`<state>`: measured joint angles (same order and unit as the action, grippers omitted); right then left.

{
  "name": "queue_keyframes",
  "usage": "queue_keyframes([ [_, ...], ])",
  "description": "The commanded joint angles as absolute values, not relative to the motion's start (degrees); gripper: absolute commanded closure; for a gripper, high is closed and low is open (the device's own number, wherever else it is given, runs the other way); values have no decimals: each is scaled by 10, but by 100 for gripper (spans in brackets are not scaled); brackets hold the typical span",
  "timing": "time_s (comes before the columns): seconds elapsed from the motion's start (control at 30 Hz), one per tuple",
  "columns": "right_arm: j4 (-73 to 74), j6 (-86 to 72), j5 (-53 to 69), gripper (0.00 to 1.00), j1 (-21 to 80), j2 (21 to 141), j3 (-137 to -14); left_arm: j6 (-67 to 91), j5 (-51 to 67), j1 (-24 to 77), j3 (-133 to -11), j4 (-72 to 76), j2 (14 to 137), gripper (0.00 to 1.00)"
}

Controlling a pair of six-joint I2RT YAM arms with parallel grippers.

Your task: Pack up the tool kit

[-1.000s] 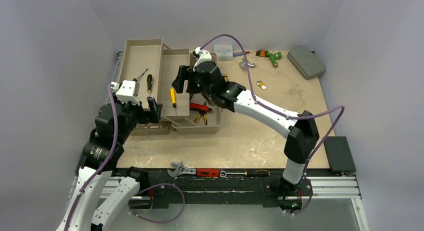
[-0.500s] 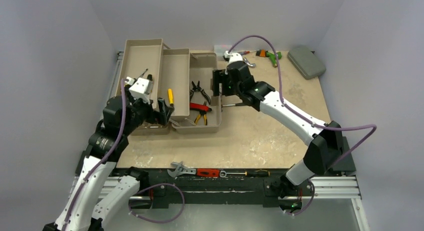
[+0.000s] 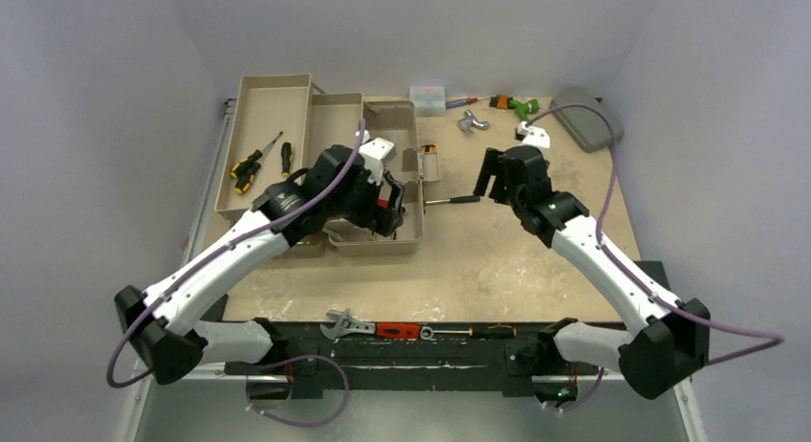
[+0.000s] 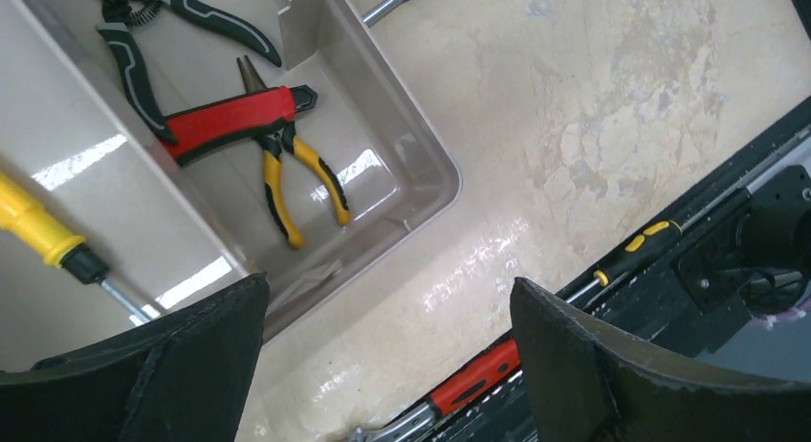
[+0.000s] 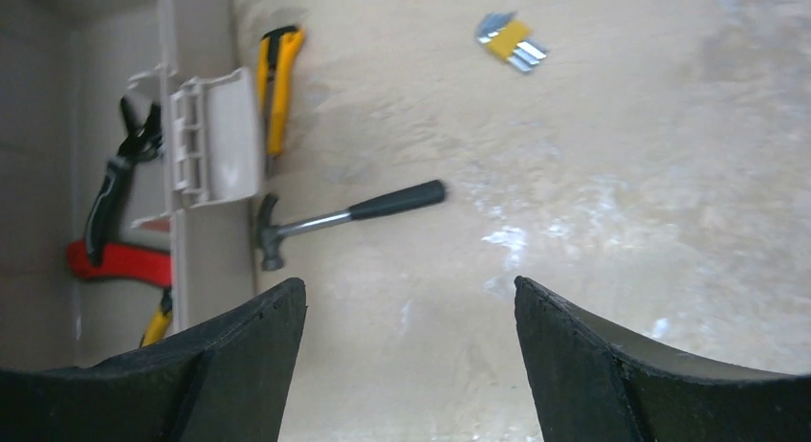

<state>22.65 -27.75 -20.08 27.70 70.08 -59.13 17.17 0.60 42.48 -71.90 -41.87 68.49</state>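
Observation:
The tan toolbox (image 3: 273, 98) lies open at the back left with its trays folded out. Three screwdrivers (image 3: 247, 166) lie in the left tray. In the main compartment (image 4: 383, 136) I see black pliers (image 4: 143, 31), red-handled pliers (image 4: 225, 121), yellow-handled pliers (image 4: 301, 179) and, in the tray beside it, a yellow screwdriver (image 4: 38, 233). My left gripper (image 3: 387, 212) (image 4: 389, 298) hangs open and empty over the box's near right corner. My right gripper (image 3: 493, 174) (image 5: 409, 298) is open and empty above the table, right of the box. A hammer (image 3: 449, 200) (image 5: 344, 217) and a yellow utility knife (image 5: 277, 78) lie beside the box.
A hex key set (image 5: 512, 40) lies on the table. At the back are a small clear box (image 3: 427, 98), a green-and-orange tool (image 3: 512, 104), a silver piece (image 3: 471, 123) and a grey case (image 3: 585, 117). On the front rail lie a wrench (image 3: 349, 324), a red-handled tool (image 3: 397, 330) and a screwdriver (image 3: 483, 330).
My left arm swung from the left tray across to the box's near right corner. My right arm pulled back from over the box to the table on its right. Both stay open.

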Motion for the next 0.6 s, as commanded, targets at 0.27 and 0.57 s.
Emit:
queue_keyframes([
  [0.27,217,-310,-331,19,249,547,-516,225,-41,487,-925,-420,966,13],
  [0.57,227,-310,-328,20,246,535,-503,259,-130,490,-1025,-487,1128,24],
])
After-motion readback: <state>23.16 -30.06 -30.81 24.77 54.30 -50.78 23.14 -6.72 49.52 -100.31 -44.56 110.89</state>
